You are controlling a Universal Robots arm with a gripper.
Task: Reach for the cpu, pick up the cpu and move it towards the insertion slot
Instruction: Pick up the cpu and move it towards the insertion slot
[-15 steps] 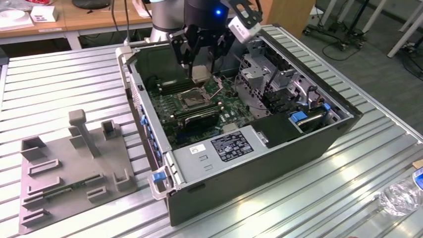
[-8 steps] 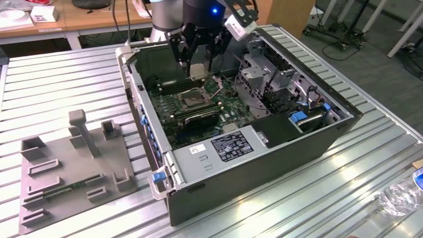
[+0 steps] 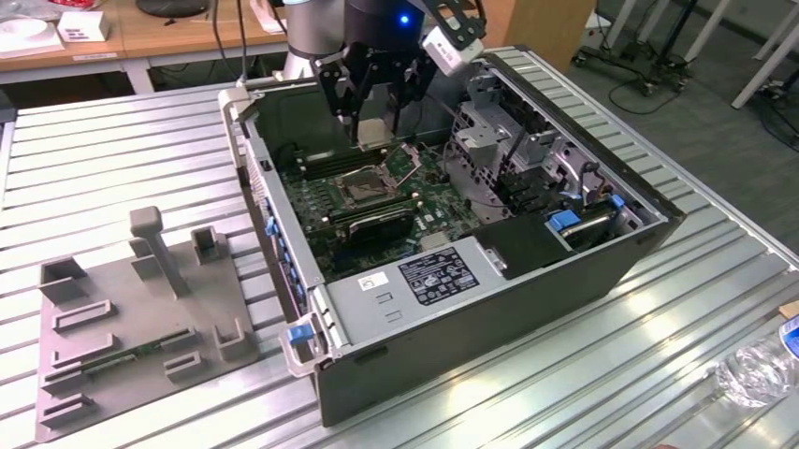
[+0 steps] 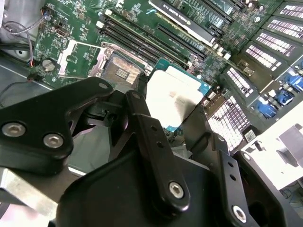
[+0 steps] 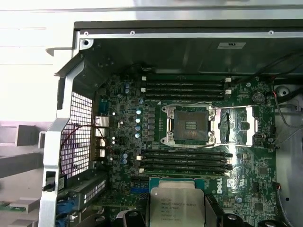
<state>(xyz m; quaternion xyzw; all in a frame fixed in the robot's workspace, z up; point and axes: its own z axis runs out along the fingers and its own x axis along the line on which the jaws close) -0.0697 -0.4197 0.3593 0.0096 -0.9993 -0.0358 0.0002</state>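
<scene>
Gripper [image 3: 370,140] fingers clamp the cpu [image 4: 175,97] by its edges, holding it above the green motherboard [image 5: 156,132] inside the open computer case [image 3: 500,309], near the insertion slot [image 5: 188,125].

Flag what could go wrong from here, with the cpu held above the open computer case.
1. The gripper holds the cpu by its edges; a slip could drop it onto the green motherboard.
2. The insertion slot lies open with its metal frame flipped aside; a tilted or offset descent might hit that frame or the socket contacts.
3. The case wall stands close by the arm, so a sideways move could clip it.
</scene>
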